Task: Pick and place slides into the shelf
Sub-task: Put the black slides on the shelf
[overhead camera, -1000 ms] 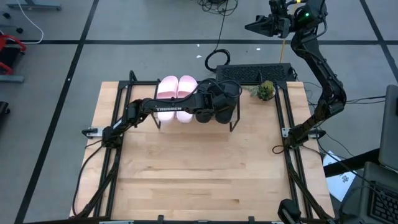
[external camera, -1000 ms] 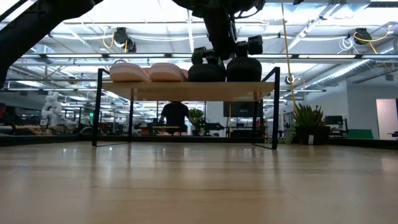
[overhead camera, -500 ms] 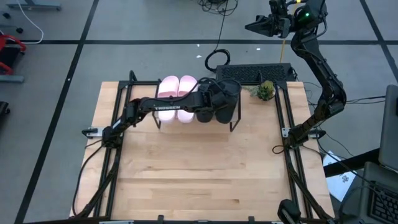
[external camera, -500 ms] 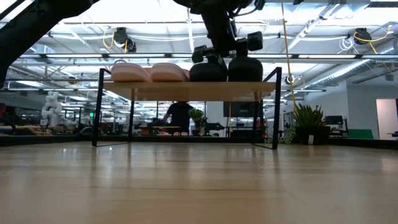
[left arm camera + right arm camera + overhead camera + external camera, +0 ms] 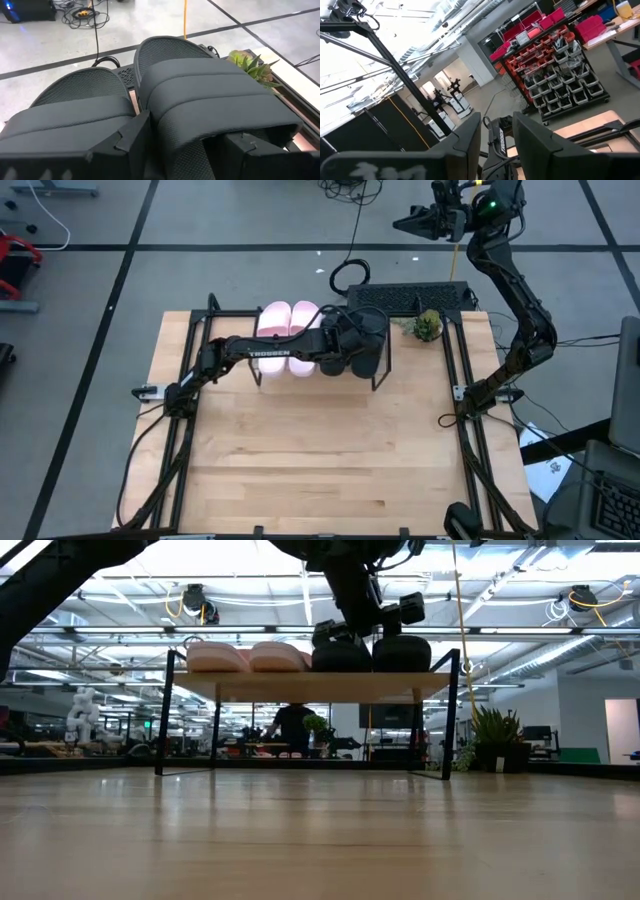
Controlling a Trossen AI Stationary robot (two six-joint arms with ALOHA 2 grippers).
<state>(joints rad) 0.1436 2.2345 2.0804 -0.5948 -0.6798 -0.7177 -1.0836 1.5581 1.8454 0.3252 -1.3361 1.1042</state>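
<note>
The shelf (image 5: 310,686) stands at the table's far middle, and its board carries all the slides. The pink pair (image 5: 288,328) lies on its left half and also shows in the low view (image 5: 245,657). The black pair lies on its right half. My left gripper (image 5: 187,135) reaches over the shelf (image 5: 350,350) and is shut on the right black slide (image 5: 210,95). The other black slide (image 5: 75,110) lies just beside one finger. My right gripper (image 5: 420,222) is raised beyond the table's far right corner, open and empty. My left gripper pinches the right black slide between its two fingers by one side of the wide strap. The fingers slant down from above and from the table's near-left, along the slide. The slide lies level, with its sole on the shelf's board (image 5: 400,653).
A small green plant (image 5: 427,326) stands right of the shelf at the table's far edge. A black mat (image 5: 415,298) lies behind it. Black frame rails (image 5: 462,370) run along the table's left and right sides. The near half of the table is bare wood (image 5: 320,460).
My left gripper has gone a little toward the table's right edge, still shut on the black slide. The shelf has slid the same way along the table. All the slides on it have kept their places on the board.
</note>
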